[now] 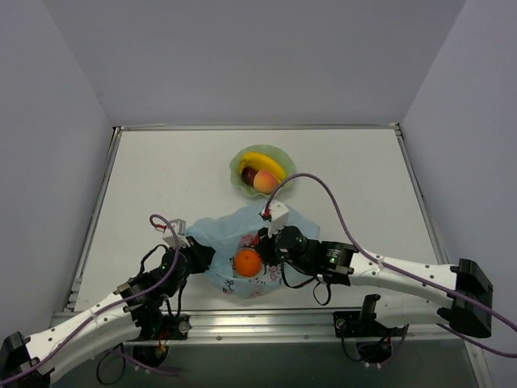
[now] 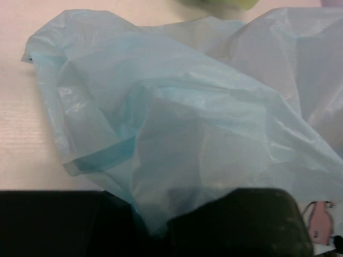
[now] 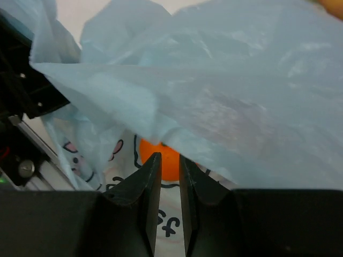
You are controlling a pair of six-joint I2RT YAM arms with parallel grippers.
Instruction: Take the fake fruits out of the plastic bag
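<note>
The light-blue plastic bag lies crumpled near the table's front, its printed side up. An orange lies in its open mouth. My left gripper is shut on the bag's left edge; in the left wrist view the film is pinched between its dark fingers. My right gripper points at the orange under a raised fold of bag. Its jaws stand a narrow gap apart with nothing between them. A banana, a peach-coloured fruit and a dark red one lie in the green bowl.
The bowl stands just behind the bag, close to the right wrist. A raised rim borders the table, and a metal rail runs along its near edge. A purple cable arches over the right arm. The left arm's dark body is at the left of the right wrist view.
</note>
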